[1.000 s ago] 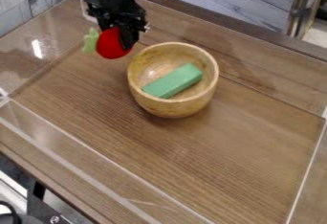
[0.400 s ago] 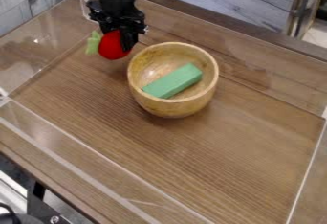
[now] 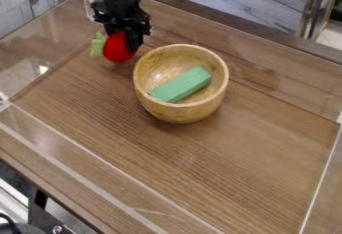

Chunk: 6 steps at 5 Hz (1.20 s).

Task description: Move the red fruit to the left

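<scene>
Fruit and gripper sitting a touch nearer the bowl

Since the earlier frame, you are seeing the gripper and the fruit shifting together very slightly toward the bowl, while the bowl is keeping its place. Your fingers are clamping on the fruit, one on each side of its upper part, and its round red underside is showing below them. The pale green stem is pointing out toward the left of the view. You are holding the fruit outside the bowl, just beside its rim on the upper left; whether its underside is touching the table, you cannot tell from this angle. Above the fingers, the dark body of the gripper is reaching up to the top edge of the view. Inside the bowl, the green block is lying at a slant, its upper end pointing away from the fruit. Farther out, the wooden table is stretching to the right and toward you, and a dark object is showing at the lower left corner, too cropped to name.
</scene>
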Tool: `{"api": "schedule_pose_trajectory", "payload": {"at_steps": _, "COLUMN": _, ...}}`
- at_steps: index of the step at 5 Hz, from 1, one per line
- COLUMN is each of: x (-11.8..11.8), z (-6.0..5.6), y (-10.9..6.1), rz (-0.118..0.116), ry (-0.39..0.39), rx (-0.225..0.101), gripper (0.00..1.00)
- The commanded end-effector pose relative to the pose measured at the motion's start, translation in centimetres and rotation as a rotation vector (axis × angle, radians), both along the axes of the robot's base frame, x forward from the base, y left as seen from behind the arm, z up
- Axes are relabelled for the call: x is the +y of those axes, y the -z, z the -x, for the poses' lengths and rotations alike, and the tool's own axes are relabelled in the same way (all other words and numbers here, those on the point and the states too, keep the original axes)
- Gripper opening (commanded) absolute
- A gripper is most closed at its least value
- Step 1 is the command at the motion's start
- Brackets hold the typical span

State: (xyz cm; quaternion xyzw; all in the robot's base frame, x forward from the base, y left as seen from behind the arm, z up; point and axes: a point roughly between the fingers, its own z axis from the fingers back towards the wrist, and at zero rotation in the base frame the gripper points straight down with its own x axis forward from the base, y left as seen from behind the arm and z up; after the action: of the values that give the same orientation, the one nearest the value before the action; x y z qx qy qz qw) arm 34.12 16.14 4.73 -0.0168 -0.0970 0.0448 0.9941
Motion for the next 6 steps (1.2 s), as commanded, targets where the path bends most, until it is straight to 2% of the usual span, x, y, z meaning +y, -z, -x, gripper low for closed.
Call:
{"api": "schedule_pose_trajectory", "payload": {"at_steps": 1, "x": 1.38, "z": -0.96, "y": -1.88, "rz": -0.025, "ry": -0.022, "rx": -0.056, "gripper": 1.00}}
{"api": "schedule_pose_trajectory", "payload": {"at_steps": 2, "x": 1.63, "z": -1.05, "y": -1.66, "rz": -0.015, "ry": -0.033, "rx": -0.050, "gripper": 1.00}}
{"api": "schedule_pose_trajectory", "payload": {"at_steps": 6, "x": 2.07, "z": -1.29, "y": -0.97, "rz": -0.002, "ry": -0.067, "rx": -0.028, "gripper": 1.00}}
